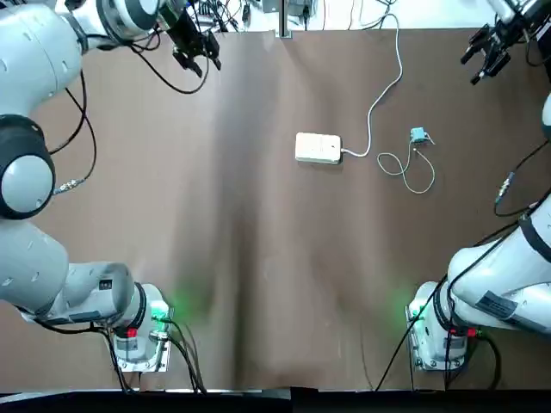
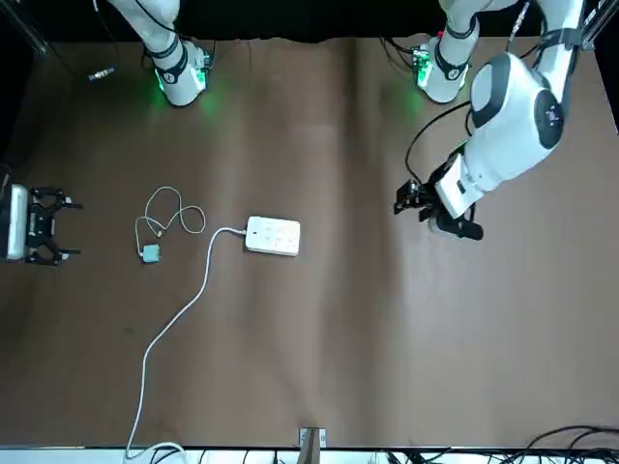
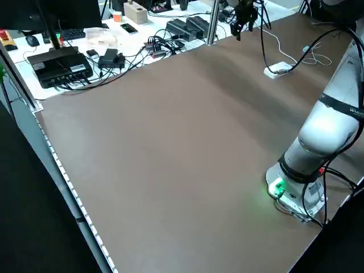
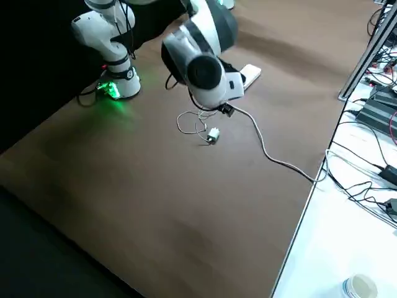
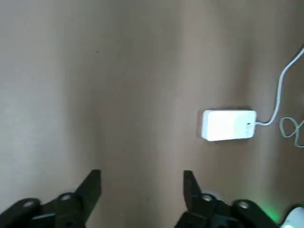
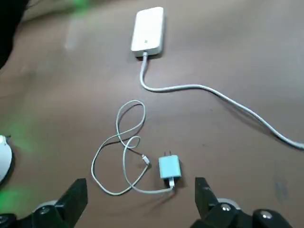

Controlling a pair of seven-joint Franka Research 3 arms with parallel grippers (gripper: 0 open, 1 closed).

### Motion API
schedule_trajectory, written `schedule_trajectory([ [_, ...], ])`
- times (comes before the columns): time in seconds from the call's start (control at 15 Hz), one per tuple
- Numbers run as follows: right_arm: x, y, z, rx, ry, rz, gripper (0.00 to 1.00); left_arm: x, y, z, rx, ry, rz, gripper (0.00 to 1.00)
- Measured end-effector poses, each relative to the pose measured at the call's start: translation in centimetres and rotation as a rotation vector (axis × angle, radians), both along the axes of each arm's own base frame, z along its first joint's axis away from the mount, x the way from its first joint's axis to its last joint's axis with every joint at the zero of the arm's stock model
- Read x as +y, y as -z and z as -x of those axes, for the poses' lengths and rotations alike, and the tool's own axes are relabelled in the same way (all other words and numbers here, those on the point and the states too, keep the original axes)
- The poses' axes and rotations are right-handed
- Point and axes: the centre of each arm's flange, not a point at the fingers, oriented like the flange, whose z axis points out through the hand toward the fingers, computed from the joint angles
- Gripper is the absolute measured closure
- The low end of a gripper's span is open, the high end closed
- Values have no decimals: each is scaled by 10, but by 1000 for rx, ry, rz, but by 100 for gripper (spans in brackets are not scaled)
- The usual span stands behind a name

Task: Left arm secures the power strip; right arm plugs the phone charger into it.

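Both my grippers, left and right, hang empty, fingers spread, apparently for approach. Power strip lies mid-desk, presumably reachable by both; phone charger beside it, unplugged.

A black monitor is seen at eleven o'clock in the left side view, with a black box set below it. A computer mouse is placed just beside the box, toward ten o'clock. An orange-and-white cup (small, upright) and a phone are found toward twelve o'clock, near a beige block.
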Motion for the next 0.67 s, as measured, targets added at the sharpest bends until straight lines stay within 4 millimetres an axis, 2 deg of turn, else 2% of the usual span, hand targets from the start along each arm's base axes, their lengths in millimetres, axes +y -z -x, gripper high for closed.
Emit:
schedule_trajectory([
  [0.07, 2, 18, -1, 1, -25, -39, 0, -8, 8, 1, 0, -9, 24, 30],
  [0.2, 7, 60, -2, 2, -71, -148, 0, -25, 27, 3, -7, -31, 69, 34],
  [0.4, 5, 124, 3, 7, -100, -282, 0, -54, 61, 6, -22, -62, 127, 65],
  [0.53, 0, 155, 8, 21, -69, -349, 0, -72, 86, 6, -19, -99, 177, 82],
  [0.67, -8, 180, 13, 11, -24, -421, 0, -88, 114, 7, -7, -147, 228, 85],
])
